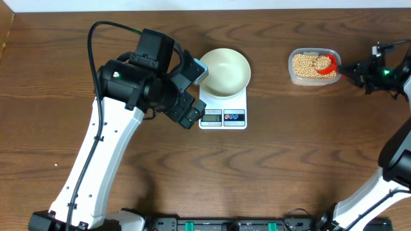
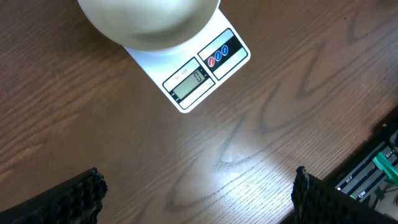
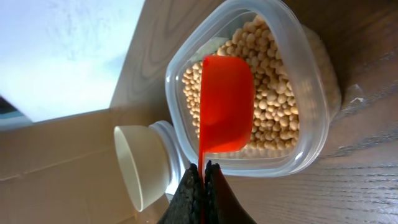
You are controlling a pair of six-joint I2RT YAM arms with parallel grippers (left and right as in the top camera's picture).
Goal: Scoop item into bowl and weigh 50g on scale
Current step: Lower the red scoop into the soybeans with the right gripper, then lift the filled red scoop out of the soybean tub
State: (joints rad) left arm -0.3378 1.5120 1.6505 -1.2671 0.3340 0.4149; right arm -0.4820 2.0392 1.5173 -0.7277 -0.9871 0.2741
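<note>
The white bowl sits on the white scale, display and buttons facing the front. My left gripper hovers just left of the scale, open wide over bare wood, nothing between its fingers. At the back right a clear tub holds pale-tan beans. My right gripper is shut on the thin handle of a red scoop, whose cup lies over the beans. The bowl shows left of the tub.
The wooden table stretches around the scale. A black rail with green clips runs along the front edge. The left arm's white link crosses the left half. The right arm rises along the right edge.
</note>
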